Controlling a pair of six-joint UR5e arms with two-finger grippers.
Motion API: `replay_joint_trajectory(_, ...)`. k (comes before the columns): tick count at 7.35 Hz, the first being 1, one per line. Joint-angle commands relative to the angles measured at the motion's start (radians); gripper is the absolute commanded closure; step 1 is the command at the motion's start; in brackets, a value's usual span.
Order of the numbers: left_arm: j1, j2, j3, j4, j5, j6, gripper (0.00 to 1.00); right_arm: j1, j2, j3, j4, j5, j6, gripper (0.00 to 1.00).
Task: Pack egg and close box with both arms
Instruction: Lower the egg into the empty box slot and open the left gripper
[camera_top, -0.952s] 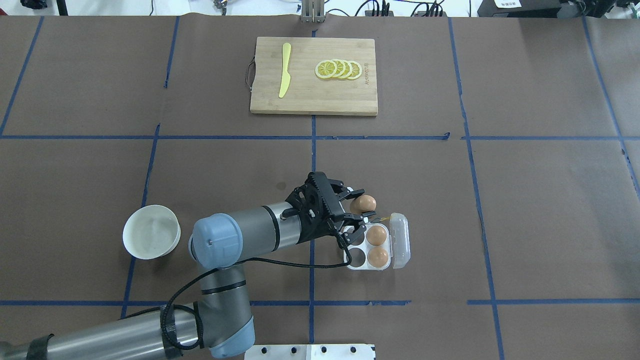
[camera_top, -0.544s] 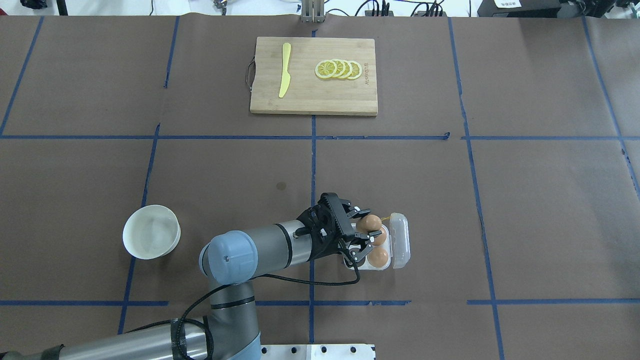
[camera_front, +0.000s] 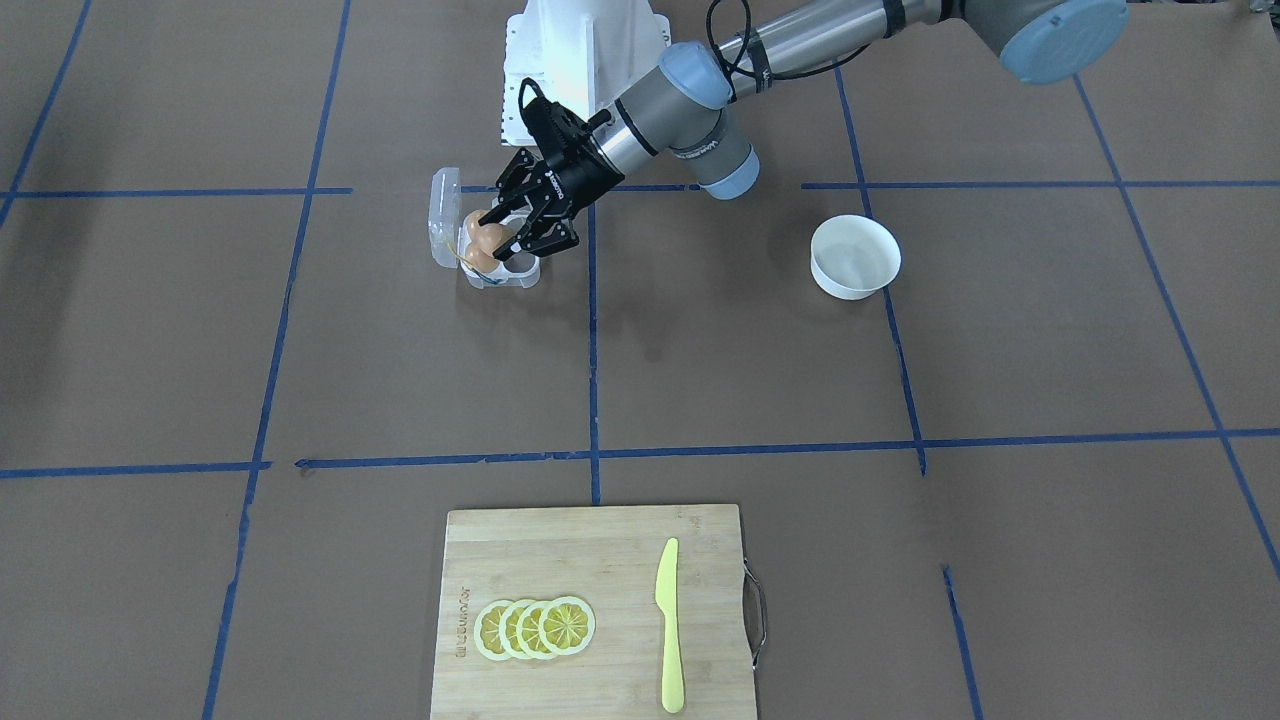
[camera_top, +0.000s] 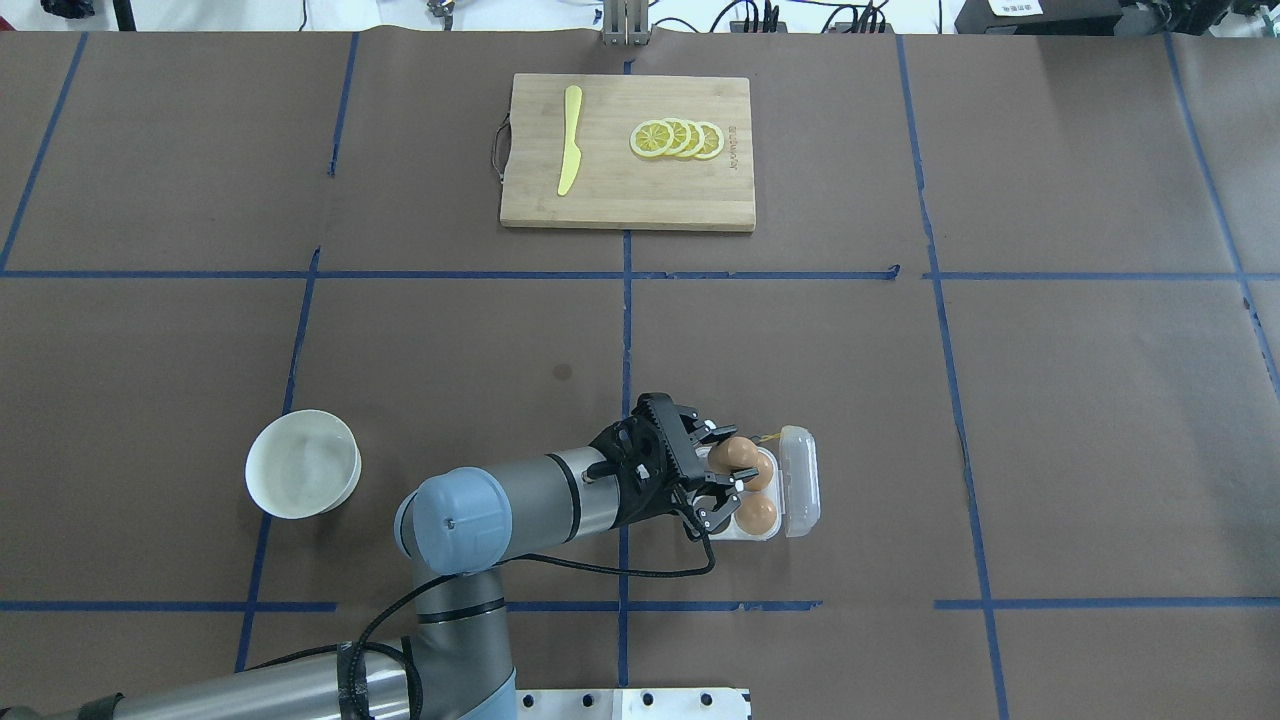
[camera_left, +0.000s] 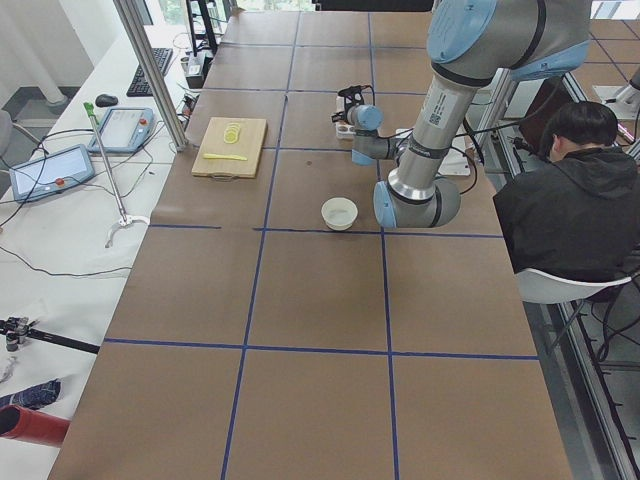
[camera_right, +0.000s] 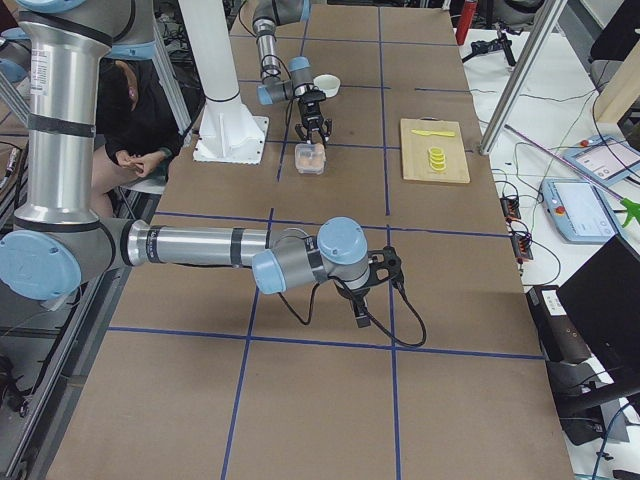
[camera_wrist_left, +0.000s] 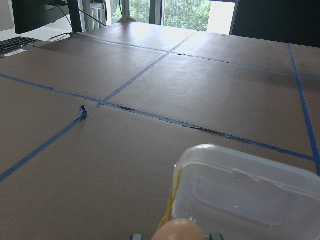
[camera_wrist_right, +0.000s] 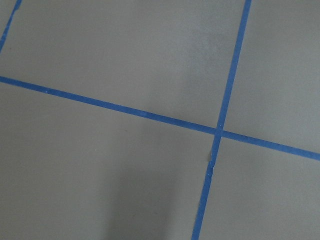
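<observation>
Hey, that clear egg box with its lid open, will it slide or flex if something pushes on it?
Likely slides: the box looks like thin clear plastic resting loose on the brown table. Its open lid probably flexes at the hinge. The two eggs inside add little weight, I'd guess.

Egg now over the box.

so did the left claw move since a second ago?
Yes: left claw brought the egg toward the robot, from beyond the box to above it.

The open lid walls one side of the box.
</observation>
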Motion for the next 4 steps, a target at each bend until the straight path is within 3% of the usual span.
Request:
replay_joint_trajectory(1,-0.001,0.005,-0.01,-0.002,0.0,-0.002,0.48,0.0,0.0,0.001,0.0,0.0,0.001,0.0)
replay_joint_trajectory(2,0.001,0.016,-0.013,-0.002,-0.002,-0.002,0.41,0.0,0.001,0.001,0.0,0.0,0.001,0.0)
replay_joint_trajectory(4,0.002,0.019,-0.013,-0.002,-0.002,-0.002,0.38,0.0,0.001,0.001,0.0,0.0,0.001,0.0)
